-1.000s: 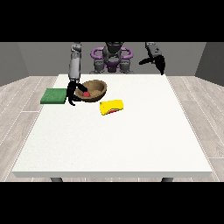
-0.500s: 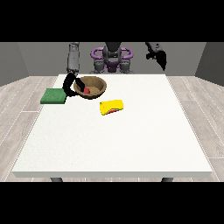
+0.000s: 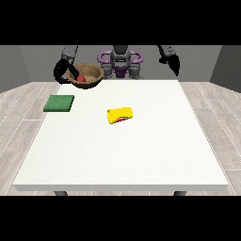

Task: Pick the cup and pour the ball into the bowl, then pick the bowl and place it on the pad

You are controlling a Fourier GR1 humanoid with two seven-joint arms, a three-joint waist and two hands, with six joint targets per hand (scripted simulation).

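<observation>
A brown wooden bowl with a red ball inside hangs in the air above the table's far left part. The hand at the view's left grips the bowl's left rim with curled fingers. A yellow cup lies on its side near the middle of the white table. The flat green pad rests at the table's left edge, below and in front of the lifted bowl. The hand at the view's right is raised beyond the table's far right corner and holds nothing.
The robot's purple and grey torso stands behind the far table edge. Grey plank floor surrounds the table on both sides.
The hand at the view's left has lifted the bowl with the ball off the table, up and away from the camera. The other hand stayed raised.
</observation>
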